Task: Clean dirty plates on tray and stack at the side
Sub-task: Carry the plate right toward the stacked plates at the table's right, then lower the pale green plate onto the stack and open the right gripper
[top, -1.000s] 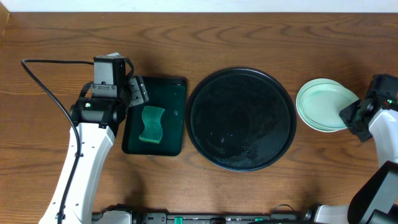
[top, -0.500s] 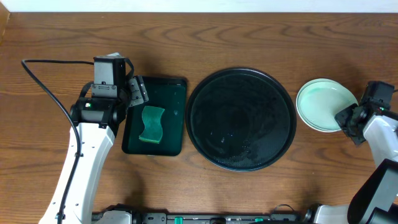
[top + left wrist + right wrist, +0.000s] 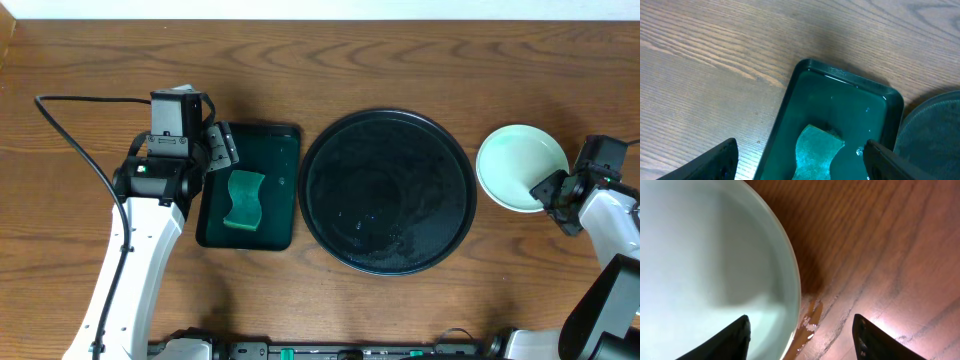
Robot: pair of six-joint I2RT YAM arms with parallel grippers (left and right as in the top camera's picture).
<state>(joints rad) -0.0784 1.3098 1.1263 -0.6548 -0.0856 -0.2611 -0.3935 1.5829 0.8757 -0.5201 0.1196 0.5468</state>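
One pale mint disc is all that shows of the dirty plates (image 3: 520,165) from overhead, resting on the counter (image 3: 400,60) just right of the black tray (image 3: 387,190); how many are stacked I cannot tell. The right gripper (image 3: 553,190) has its jaws apart across the rim, gripping nothing. The left gripper (image 3: 222,146) hangs wide open over the green tray (image 3: 275,170), whose sponge (image 3: 243,198) is cut off in the wrist view.
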